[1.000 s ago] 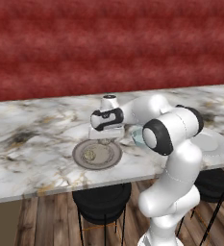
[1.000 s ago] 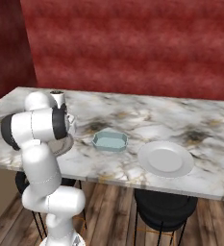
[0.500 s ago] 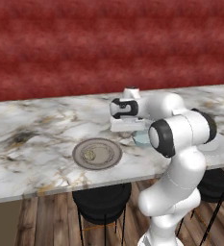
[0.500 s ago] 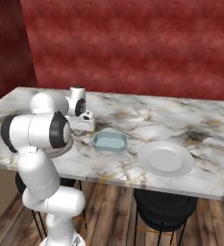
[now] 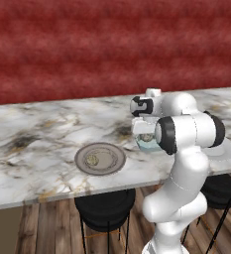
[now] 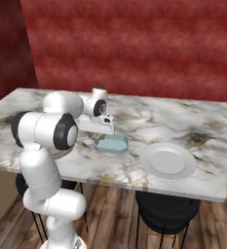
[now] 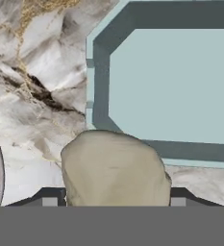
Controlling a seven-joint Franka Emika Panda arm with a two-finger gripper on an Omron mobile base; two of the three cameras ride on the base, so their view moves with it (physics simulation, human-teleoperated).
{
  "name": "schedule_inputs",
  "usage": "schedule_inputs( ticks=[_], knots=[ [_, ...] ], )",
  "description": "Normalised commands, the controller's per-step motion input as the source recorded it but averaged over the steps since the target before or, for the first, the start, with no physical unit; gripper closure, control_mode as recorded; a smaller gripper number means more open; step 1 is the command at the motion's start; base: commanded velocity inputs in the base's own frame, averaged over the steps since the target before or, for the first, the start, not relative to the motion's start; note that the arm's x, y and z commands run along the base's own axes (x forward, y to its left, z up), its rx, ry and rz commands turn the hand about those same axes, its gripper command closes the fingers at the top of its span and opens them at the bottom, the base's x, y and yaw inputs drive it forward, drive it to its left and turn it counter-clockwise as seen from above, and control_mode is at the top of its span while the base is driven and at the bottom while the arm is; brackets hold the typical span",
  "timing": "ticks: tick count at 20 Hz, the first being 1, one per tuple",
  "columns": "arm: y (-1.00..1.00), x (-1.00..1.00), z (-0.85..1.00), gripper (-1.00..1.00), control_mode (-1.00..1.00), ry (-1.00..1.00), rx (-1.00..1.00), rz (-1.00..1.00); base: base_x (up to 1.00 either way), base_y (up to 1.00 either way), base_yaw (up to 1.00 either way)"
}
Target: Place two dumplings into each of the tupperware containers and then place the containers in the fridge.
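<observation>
A tan dumpling (image 7: 114, 168) sits between the fingertips of my gripper (image 7: 113, 201), which is shut on it. The gripper (image 5: 145, 135) hangs just above the counter at the near left edge of a light-blue tupperware container (image 5: 150, 145), whose empty octagonal basin (image 7: 176, 81) lies just ahead in the hand view. From the right base view the gripper (image 6: 101, 131) stands just left of the container (image 6: 112, 144). Another dumpling (image 5: 92, 159) lies on the grey-brown plate (image 5: 112, 166). The fridge is out of view.
A round white plate (image 6: 167, 160) lies right of the container on the marble counter (image 5: 32, 149). Black stools stand under the counter's front edge. A red wall runs behind the counter.
The arm has swung right from above the grey-brown plate to the container's edge, carrying the dumpling. The plates and container have stayed put.
</observation>
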Motion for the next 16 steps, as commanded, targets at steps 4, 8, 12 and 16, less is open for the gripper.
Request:
schedule_inputs(
  ticks=[4,8,12,16],
  knots=[
    [-0.27,0.37,-0.36,1.0,-1.0,0.0,0.0,0.03,0.0,0.0,0.0],
    [-0.23,0.46,-0.31,1.0,-1.0,0.0,0.0,0.03,0.0,0.0,0.0],
    [-0.22,0.34,-0.21,1.0,-1.0,0.03,0.0,0.03,0.0,0.0,0.0],
    [-0.02,0.02,-0.29,-1.0,-1.0,0.05,0.0,0.01,0.0,0.0,0.0]
  ],
)
